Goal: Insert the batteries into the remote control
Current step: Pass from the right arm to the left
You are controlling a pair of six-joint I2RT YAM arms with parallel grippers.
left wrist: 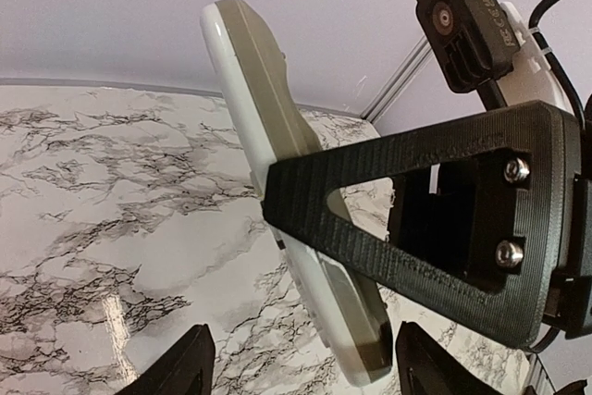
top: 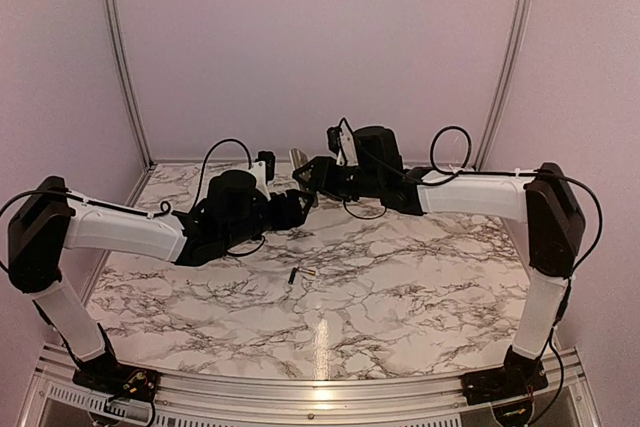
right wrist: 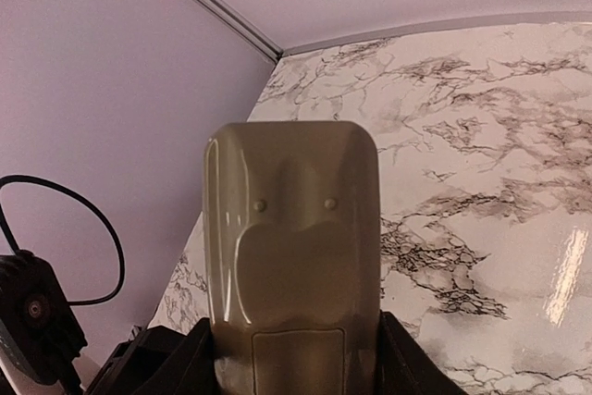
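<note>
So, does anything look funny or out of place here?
A little. The remote hangs tilted in the air, pinched by the right pincer, while a battery lies loose on the table below. Nothing looks broken or spilled.

We make out only one marking: a short line of pale lettering on the side of the black camera housing (left wrist: 504,32), seen in the left wrist view. It is too small and blurred for us to read.
</note>
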